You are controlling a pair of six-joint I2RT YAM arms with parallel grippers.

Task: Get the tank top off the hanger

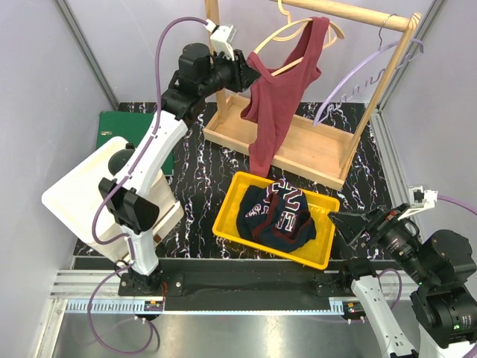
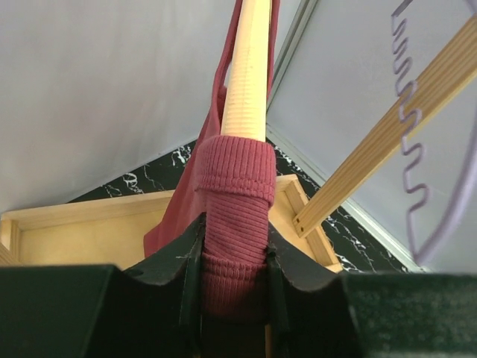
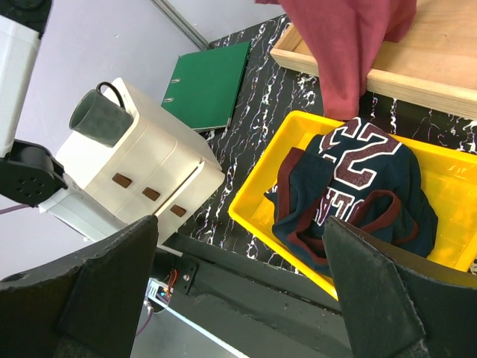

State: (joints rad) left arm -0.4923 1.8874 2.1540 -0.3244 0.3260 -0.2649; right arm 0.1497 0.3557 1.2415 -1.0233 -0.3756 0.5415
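A dark red ribbed tank top (image 1: 277, 104) hangs from a wooden hanger (image 1: 277, 33) on the rack's top rail, its hem reaching down towards the tray. My left gripper (image 1: 250, 74) is raised at the hanger's left end. In the left wrist view its jaws (image 2: 233, 250) are shut on the tank top's strap (image 2: 235, 186), which wraps the end of the hanger's arm (image 2: 247, 67). My right gripper (image 1: 350, 224) is held up at the near right beside the tray. In its own view it (image 3: 240, 239) is wide open with nothing between the fingers.
A yellow tray (image 1: 231, 216) holds a crumpled navy jersey (image 1: 279, 212). The wooden rack (image 1: 358, 13) stands on a wooden base (image 1: 313, 145), with a purple hanger (image 1: 358, 74) at its right. A green binder (image 1: 119, 127) and a white box (image 3: 141, 164) carrying a mug (image 3: 100, 115) lie left.
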